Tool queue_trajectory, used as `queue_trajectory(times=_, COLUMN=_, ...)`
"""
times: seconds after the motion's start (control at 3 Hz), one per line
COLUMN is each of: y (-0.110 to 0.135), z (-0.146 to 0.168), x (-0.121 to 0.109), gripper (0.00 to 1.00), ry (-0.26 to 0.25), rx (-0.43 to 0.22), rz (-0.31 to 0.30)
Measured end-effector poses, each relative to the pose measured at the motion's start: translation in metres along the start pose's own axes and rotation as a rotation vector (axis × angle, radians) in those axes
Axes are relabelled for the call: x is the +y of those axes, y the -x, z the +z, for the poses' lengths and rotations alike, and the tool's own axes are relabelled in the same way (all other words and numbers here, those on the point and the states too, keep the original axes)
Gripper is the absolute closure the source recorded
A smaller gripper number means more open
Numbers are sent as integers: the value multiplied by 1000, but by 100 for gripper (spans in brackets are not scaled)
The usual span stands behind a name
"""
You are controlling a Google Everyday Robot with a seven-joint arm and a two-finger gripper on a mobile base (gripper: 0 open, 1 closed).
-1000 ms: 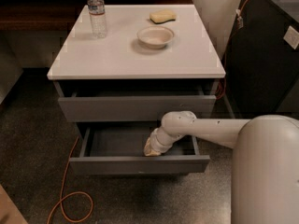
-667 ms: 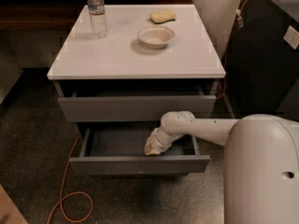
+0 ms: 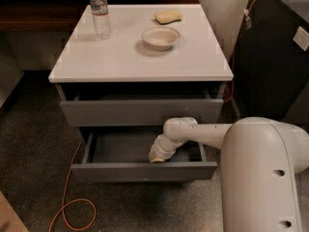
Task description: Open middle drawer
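Claw [image 3: 158, 154] — inside open middle drawer [image 3: 145, 171] | just behind its front panel

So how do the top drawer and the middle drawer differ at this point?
The top drawer is open only slightly; the middle drawer is pulled well out, its grey tray showing. The gripper sits inside the middle drawer; nothing reaches into the top drawer. Both fronts are flat, grey and handle-less.

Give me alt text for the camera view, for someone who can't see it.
The robot's gripper reaches down into the middle drawer, which is pulled well out of a white-topped cabinet. A water bottle, bowl and yellow sponge sit on top.
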State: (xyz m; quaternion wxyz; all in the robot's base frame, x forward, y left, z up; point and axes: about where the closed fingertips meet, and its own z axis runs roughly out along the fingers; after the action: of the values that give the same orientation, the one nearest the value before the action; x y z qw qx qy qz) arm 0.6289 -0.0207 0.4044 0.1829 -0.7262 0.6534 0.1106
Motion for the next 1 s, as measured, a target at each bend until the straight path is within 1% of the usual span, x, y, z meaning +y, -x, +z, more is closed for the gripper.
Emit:
queue_trajectory(times=0.33, y=0, z=1, x=1, gripper=100, ry=2, rx=1, rz=1)
queue_trajectory(times=0.67, y=7, z=-3, x=13, gripper=100, ry=14, rx=-6, rz=-1)
queue_trajectory(times=1.0, y=20, z=-12, x=35, gripper=100, ry=31, rx=-15, rz=-6)
